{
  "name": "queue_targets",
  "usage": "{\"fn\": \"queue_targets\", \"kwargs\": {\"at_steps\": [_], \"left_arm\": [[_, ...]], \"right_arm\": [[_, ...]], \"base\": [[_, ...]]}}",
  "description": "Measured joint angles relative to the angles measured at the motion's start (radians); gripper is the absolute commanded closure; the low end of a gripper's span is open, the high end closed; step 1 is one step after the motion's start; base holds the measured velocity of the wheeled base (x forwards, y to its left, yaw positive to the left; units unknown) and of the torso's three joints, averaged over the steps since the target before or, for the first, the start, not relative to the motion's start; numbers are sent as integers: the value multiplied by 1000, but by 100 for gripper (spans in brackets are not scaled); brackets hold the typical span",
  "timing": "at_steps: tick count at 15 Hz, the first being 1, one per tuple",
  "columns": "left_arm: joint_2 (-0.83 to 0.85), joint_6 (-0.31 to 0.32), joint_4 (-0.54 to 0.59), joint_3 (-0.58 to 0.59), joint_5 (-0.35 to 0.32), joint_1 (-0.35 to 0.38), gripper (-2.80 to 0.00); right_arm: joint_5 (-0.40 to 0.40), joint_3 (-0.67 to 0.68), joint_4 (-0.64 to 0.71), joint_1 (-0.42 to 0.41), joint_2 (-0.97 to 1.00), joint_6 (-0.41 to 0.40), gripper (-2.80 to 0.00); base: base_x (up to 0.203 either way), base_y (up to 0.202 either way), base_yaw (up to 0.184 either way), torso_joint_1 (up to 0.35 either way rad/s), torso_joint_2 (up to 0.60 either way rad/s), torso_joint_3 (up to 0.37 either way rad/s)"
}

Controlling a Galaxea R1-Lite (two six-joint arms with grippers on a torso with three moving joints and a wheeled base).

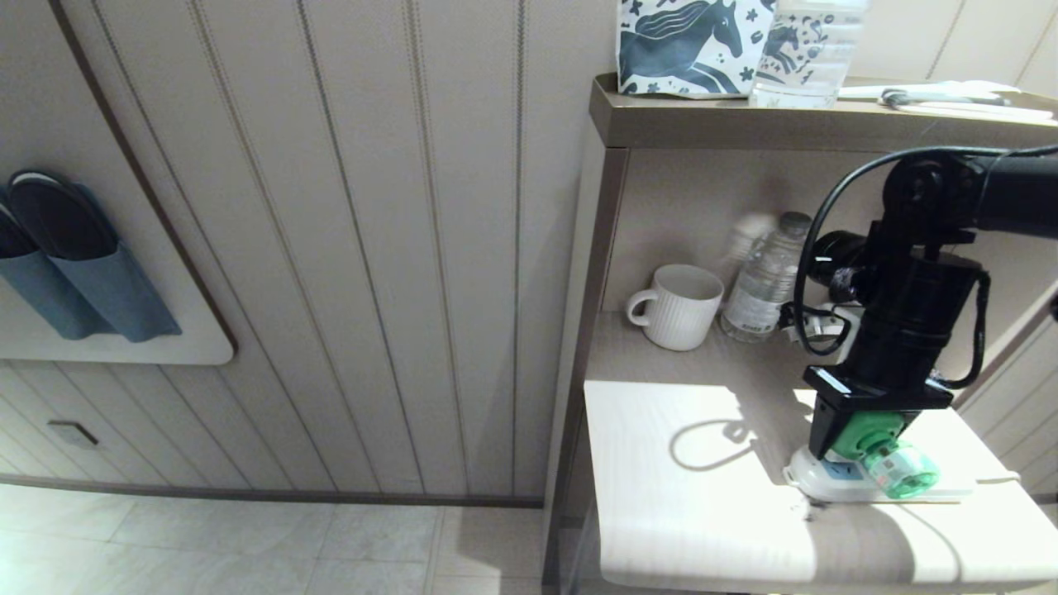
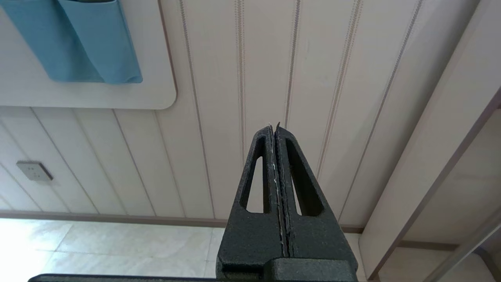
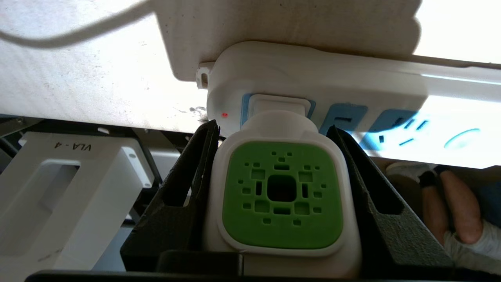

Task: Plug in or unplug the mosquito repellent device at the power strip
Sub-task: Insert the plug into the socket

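Observation:
The mosquito repellent device, with a white-and-green head and a translucent green bottle, sits with its plug in the end socket of the white power strip on the lower shelf. My right gripper comes down from above, and its fingers press both sides of the head. In the right wrist view the device fills the space between the black fingers of my right gripper. A red light glows on the power strip beside the plug. My left gripper is shut on nothing and faces the panelled wall.
A white mug and a water bottle stand at the back of the shelf. A horse-print bag and another bottle sit on the top ledge. Slippers hang on the wall. A person's legs show below the shelf.

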Motion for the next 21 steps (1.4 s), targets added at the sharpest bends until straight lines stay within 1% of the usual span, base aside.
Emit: {"fn": "queue_targets", "kwargs": {"at_steps": [10, 11, 21], "left_arm": [[0, 0, 0, 0, 1, 0, 0], [0, 0, 0, 0, 0, 0, 0], [0, 0, 0, 0, 0, 0, 0]], "right_arm": [[16, -1, -24, -5, 45, 6, 0], [16, -1, -26, -5, 41, 6, -280], [15, -3, -31, -3, -35, 0, -280]], "base": [[0, 0, 0, 0, 0, 0], [0, 0, 0, 0, 0, 0], [0, 0, 0, 0, 0, 0]]}}
